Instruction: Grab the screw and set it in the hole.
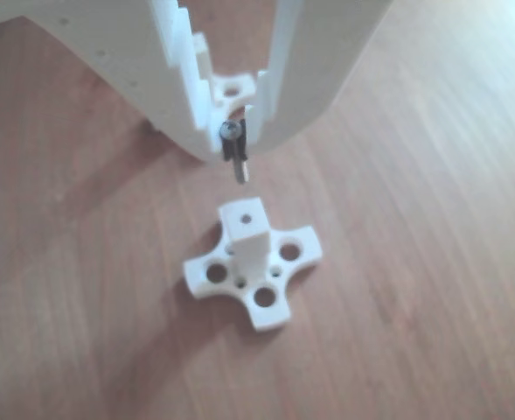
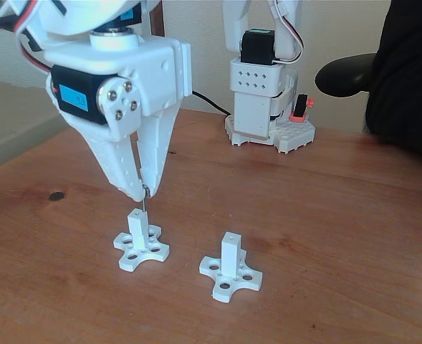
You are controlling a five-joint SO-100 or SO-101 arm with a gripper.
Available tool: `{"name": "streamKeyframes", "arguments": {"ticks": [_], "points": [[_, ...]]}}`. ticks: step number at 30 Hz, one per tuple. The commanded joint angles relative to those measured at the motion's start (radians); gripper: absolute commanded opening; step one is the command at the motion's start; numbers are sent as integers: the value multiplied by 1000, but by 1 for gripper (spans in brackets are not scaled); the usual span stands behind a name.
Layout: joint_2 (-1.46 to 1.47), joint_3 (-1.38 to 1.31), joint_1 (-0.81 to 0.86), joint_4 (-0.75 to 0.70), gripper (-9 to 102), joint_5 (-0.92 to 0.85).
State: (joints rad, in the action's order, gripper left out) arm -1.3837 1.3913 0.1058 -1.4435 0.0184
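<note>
My white gripper point(image 1: 233, 149) point(image 2: 143, 192) is shut on the screw point(image 1: 236, 154), a thin dark metal pin with a shiny round head, held upright with its tip pointing down. In the fixed view the screw point(image 2: 146, 201) hangs just above the top of a white post on a cross-shaped base point(image 2: 140, 249). In the other view that post point(image 1: 247, 229) has a small hole point(image 1: 246, 217) in its top face, and the screw tip is a little above and behind it.
A second white post on a cross-shaped base point(image 2: 230, 271) stands to the right on the wooden table point(image 2: 325, 236). The arm's base point(image 2: 264, 107) sits at the back. A dark shape point(image 2: 404, 72) fills the right edge. A small dark spot point(image 2: 56, 195) lies left.
</note>
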Motion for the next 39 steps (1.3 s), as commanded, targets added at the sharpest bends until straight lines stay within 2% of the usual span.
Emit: {"name": "streamKeyframes", "arguments": {"ticks": [1,39], "points": [[-91,-75,-23,-6,-4,9],[-258,57,-183,6,-4,91]]}}
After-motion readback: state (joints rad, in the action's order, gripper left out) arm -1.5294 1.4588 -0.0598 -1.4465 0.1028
